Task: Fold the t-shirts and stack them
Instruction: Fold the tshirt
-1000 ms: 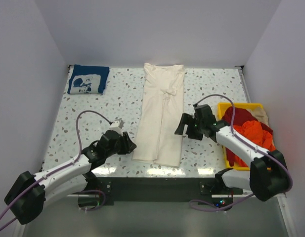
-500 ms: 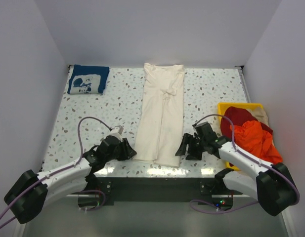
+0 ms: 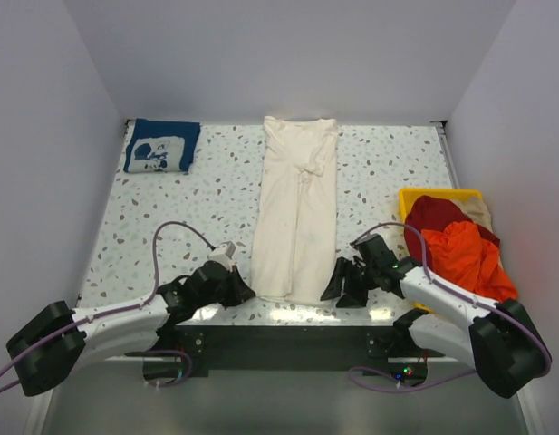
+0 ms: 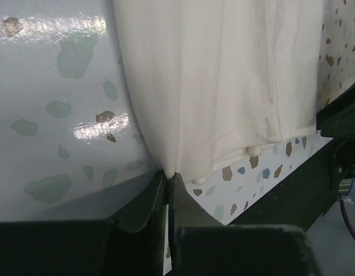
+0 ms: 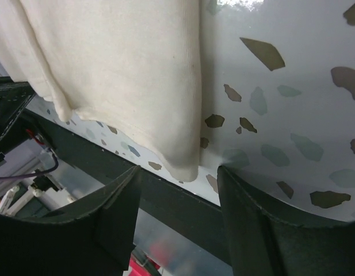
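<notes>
A long cream t-shirt (image 3: 297,208) lies folded into a strip down the table's middle, its hem at the near edge. My left gripper (image 3: 244,292) is at the hem's left corner; in the left wrist view its jaws (image 4: 167,174) are shut on that corner of the cream cloth (image 4: 223,86). My right gripper (image 3: 339,290) is at the hem's right corner, open, and its fingers (image 5: 178,169) straddle the cloth tip (image 5: 186,164) without touching it. A folded navy t-shirt (image 3: 161,145) with white print lies at the back left. An orange-red t-shirt (image 3: 462,256) and a beige one (image 3: 484,210) sit in the bin.
The yellow plastic bin (image 3: 411,196) stands at the right and also holds a dark red cloth (image 3: 431,216). The table's dark front edge (image 3: 288,319) runs right below both grippers. White walls close in the sides and back.
Both arms came down to the near edge at the cream shirt's hem corners. The left gripper shut on the left corner. The right gripper's fingers narrowed a little.
</notes>
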### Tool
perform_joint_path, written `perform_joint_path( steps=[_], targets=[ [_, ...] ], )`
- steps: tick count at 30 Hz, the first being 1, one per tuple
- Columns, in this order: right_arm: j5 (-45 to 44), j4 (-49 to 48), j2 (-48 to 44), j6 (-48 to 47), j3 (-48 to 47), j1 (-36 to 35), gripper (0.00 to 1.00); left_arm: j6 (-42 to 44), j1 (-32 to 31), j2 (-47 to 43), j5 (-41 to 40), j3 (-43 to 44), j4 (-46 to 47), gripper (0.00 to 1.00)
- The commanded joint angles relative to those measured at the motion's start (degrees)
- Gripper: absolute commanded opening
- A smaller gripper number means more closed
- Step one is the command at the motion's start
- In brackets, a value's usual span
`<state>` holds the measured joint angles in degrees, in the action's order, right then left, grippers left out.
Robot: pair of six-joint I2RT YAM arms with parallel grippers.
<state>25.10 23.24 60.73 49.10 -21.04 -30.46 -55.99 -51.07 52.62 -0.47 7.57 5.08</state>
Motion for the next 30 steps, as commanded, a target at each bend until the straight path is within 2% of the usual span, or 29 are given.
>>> perform_joint_path(
  steps=[1,3,11,18,22,27,29,30],
  targets=[
    [-3.7,5.0,-0.3,0.3,2.5,-0.4,0.58,-2.4,-2.0,1.3,0.2,-2.1,-0.4,0.03],
    [-5.8,7.1,-1.2,0.8,2.6,-0.4,0.55,-2.8,-3.0,1.1,1.3,-2.3,-0.4,0.00],
    [-11.1,12.6,-8.2,1.7,2.6,0.1,0.55,-4.7,-7.1,0.2,0.6,-2.7,0.0,0.00],
    [-8.1,7.7,-8.0,4.8,5.8,0.0,0.46,-4.6,-9.2,3.0,0.6,-2.0,1.3,0.01],
    [-7.1,8.0,-8.3,4.9,6.1,0.1,0.44,-3.6,-9.2,2.1,-1.1,-0.6,-0.2,0.08],
    [-6.7,8.4,-7.7,3.9,6.4,0.1,0.26,-1.8,-9.2,0.1,-2.3,2.3,-5.0,0.35],
    [-7.0,9.3,-7.0,3.2,5.7,0.1,0.20,-1.5,-9.2,-0.6,-2.9,3.7,-9.6,0.45],
    [-7.4,10.0,-7.1,2.1,5.0,0.0,0.13,-1.5,-9.3,-1.0,-3.0,3.9,-10.8,0.47]
  ],
)
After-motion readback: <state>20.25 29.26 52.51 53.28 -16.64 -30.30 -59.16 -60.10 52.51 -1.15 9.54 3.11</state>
